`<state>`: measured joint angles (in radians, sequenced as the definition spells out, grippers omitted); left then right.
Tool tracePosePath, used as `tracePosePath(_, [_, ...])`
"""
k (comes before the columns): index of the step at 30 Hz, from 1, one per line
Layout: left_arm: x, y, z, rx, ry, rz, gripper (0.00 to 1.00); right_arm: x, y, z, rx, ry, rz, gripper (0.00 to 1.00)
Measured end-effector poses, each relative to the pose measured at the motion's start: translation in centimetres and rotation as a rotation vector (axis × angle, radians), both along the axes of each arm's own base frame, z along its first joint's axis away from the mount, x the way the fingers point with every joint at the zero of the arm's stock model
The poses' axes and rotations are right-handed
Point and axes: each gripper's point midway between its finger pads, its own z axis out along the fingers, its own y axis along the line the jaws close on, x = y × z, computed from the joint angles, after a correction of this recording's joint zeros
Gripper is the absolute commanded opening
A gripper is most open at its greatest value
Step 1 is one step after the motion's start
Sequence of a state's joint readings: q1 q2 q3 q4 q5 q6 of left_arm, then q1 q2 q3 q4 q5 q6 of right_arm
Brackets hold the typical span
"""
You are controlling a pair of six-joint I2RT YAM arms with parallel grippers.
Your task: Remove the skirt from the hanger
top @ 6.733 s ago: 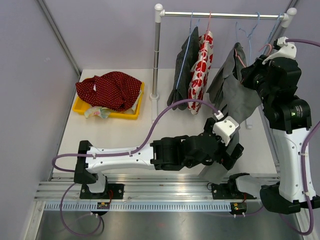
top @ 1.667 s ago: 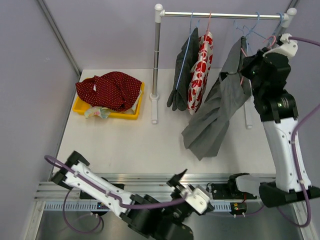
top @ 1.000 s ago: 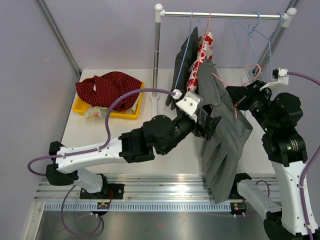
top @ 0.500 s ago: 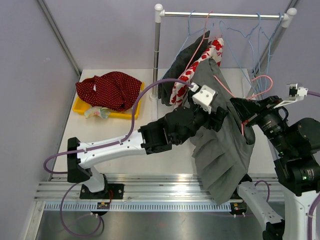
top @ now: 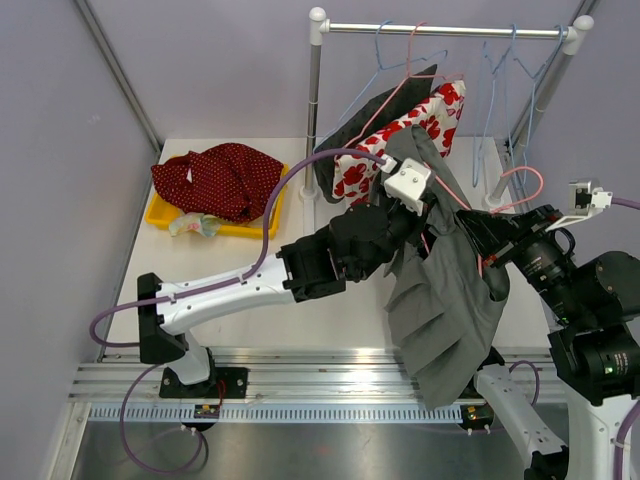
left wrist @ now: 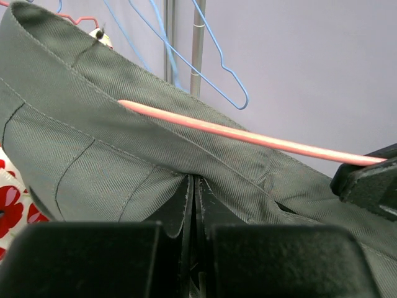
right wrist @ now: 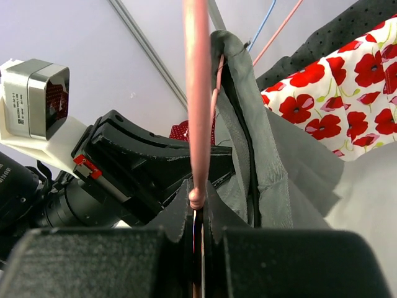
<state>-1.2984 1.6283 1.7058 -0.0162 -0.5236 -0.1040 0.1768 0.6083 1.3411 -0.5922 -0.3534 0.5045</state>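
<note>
- The right fingers point(right wrist: 178, 214) are clamped on the thin pink wire hanger point(right wrist: 197, 93). They hold it clear of the white clothes rail point(top: 440, 30), likely as a fixed anchor.
- The left fingers point(left wrist: 175, 214) are pinched tight on the waistband of the grey pleated skirt point(left wrist: 93, 155), a good spot to pull from.
- The skirt hangs between both arms above the bench point(top: 230, 270), and its waistband seems to be still over the hanger wire.
</note>
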Motion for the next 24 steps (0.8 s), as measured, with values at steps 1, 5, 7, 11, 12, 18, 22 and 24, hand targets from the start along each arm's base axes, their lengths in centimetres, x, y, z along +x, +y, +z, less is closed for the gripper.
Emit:
tracePosePath(1, [0.0,-0.1,0.0,0.003,-0.001,0.000,0.00,0.0,0.0,-0.1,-0.001,0.001,0.000,0.00])
tracePosePath(5, [0.1,-0.6,0.4,0.002,-0.006,-0.006,0.00,0.1,-0.1,-0.4,-0.004,0.007,-0.008,0.00])
tracePosePath(7, [0.1,-0.8,1.0,-0.001,-0.012,-0.012,0.00,0.5,-0.2,-1.1,-0.015,0.018,-0.019,0.00])
tracePosePath(11, [0.1,-0.7,2.0,0.033,-0.026,-0.013,0.00,1.8,-0.8,-3.0,-0.038,0.051,-0.062,0.00])
tracePosePath(12, [0.1,-0.8,2.3,0.040,-0.031,-0.013,0.00,2.1,-0.9,-3.6,-0.046,0.062,-0.074,0.00])
tracePosePath(18, [-0.2,-0.8,4.5,0.072,-0.092,-0.008,0.00,3.0,-1.8,-5.0,-0.081,0.096,-0.130,0.00])
tracePosePath(22, [-0.2,-0.9,5.9,0.093,-0.134,0.004,0.00,3.1,-1.8,-4.8,-0.085,0.084,-0.134,0.00])
tracePosePath(24, [0.1,-0.9,6.4,0.118,-0.158,0.018,0.00,3.1,-1.8,-4.7,-0.084,0.080,-0.133,0.00])
